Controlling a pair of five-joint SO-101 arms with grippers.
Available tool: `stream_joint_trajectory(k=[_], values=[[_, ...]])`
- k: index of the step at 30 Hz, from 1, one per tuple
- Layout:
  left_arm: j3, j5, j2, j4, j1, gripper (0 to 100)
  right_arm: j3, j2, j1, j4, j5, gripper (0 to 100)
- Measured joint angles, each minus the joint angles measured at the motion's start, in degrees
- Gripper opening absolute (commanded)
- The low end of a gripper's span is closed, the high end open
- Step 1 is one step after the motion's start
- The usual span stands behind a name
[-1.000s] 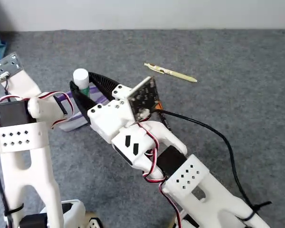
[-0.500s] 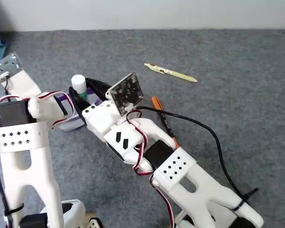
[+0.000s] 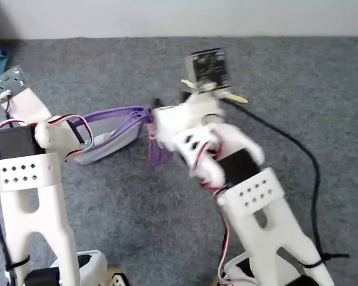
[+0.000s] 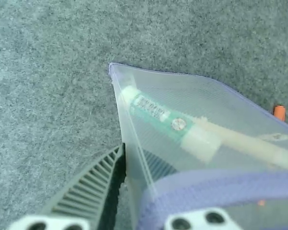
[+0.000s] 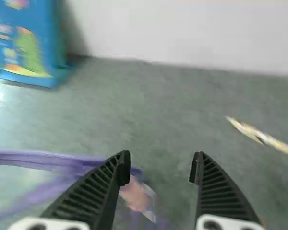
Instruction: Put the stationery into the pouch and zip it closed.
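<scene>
The translucent pouch (image 3: 110, 138) with a purple zipper band (image 3: 116, 113) lies left of centre, its mouth open. My left gripper (image 4: 134, 165) is shut on the pouch's (image 4: 192, 110) edge. A glue stick (image 4: 165, 120) with a green label lies inside it. My right gripper (image 5: 161, 165) is open at the pouch's other end, just above the purple band (image 5: 36, 160) and a pink pull tab (image 5: 134, 196). In the high view that gripper (image 3: 155, 122) sits by the tab (image 3: 149, 128). A cream pen (image 3: 234, 97) lies on the carpet behind the right arm. An orange tip (image 4: 278, 111) shows beyond the pouch.
Grey carpet (image 3: 310, 89) covers the table, open to the right and at the front. A blue box (image 5: 26, 43) stands by the white back wall at the far left. The right arm's black cable (image 3: 313, 179) trails over the carpet on the right.
The glue stick that stood in the pouch mouth now lies inside. The right arm has swung back and to the right, and the pouch's mouth is still open.
</scene>
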Motion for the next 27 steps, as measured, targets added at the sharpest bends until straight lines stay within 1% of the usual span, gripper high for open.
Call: stream_joint_trajectory(k=[2,5,8,12,17,23,27], values=[[0.0,0.0,0.0,0.0,0.0,1,-0.3,2.6,3.8,4.7,0.0,20.9],[0.0,0.0,0.0,0.0,0.0,1,-0.3,8.7,7.2,9.2,2.6,20.9],[0.0,0.0,0.0,0.0,0.0,1,-1.1,16.1,8.4,11.6,5.3,20.9],[0.0,0.0,0.0,0.0,0.0,1,-8.9,27.9,8.5,14.8,8.4,20.9],[0.0,0.0,0.0,0.0,0.0,1,-25.4,46.3,8.7,22.0,11.4,20.9],[0.0,0.0,0.0,0.0,0.0,1,-50.8,68.3,8.7,32.4,15.2,20.9],[0.0,0.0,0.0,0.0,0.0,1,-67.0,80.4,8.7,38.6,18.1,20.9]])
